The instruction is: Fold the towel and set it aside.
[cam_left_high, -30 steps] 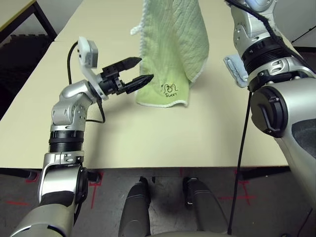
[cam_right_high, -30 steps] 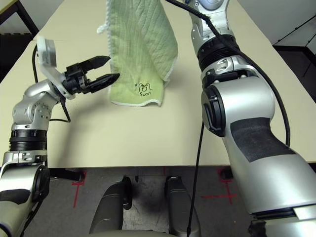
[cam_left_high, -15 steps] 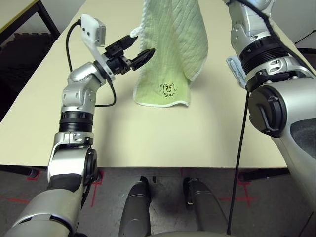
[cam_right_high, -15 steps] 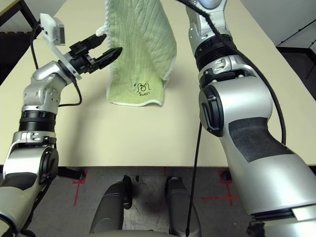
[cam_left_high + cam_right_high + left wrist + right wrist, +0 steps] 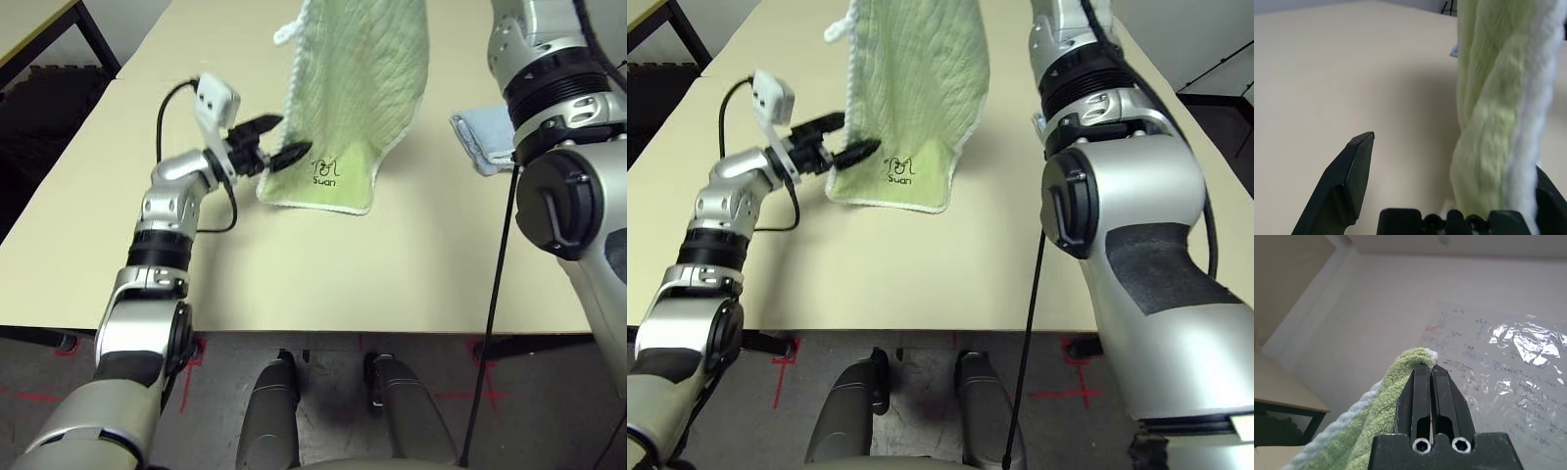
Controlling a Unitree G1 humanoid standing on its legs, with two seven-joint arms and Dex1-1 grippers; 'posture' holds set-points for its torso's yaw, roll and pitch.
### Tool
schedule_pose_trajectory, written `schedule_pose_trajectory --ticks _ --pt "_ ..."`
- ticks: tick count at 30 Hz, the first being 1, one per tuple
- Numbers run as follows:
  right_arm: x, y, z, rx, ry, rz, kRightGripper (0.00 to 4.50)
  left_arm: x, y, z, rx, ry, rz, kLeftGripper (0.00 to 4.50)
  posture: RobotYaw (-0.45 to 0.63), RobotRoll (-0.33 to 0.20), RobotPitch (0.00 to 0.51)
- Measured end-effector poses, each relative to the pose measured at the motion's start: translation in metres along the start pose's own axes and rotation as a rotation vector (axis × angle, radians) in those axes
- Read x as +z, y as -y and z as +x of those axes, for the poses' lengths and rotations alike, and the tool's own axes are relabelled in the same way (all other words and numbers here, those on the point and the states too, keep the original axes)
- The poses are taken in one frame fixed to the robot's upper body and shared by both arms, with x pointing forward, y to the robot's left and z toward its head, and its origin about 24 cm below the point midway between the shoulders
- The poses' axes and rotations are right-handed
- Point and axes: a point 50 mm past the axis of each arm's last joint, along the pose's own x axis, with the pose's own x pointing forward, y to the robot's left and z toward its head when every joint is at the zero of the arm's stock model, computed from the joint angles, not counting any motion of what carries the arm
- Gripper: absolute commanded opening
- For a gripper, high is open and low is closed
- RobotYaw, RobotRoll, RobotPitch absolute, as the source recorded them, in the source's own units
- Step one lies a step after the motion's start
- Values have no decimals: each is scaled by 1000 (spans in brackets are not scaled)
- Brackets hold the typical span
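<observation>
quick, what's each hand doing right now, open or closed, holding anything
Left hand: open, at the towel's lower edge, gripping nothing.
Right hand: closed on the towel's top.

fluffy ribbed terry-cloth towel (image 5: 362,88) over smooth matt table (image 5: 323,274)
</observation>
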Motion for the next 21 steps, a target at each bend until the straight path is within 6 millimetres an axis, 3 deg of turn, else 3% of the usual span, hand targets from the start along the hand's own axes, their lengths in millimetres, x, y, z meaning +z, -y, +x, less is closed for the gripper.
schedule_pose_trajectory --ticks 6,12,18,21 --pt "2 0 2 3 -7 -21 31 -2 1 -16 -10 -29 16 4500 25 0 150" --pt "1 -1 2 11 -10 -24 31 10 2 -27 -31 -41 53 4500 35 0 151" --pt "0 -1 2 11 -27 -32 31 -6 6 -39 -47 -134 -25 4500 30 0 152" --pt "-2 -1 1 16 -40 -40 31 -4 8 -41 -57 -161 -70 4500 30 0 153"
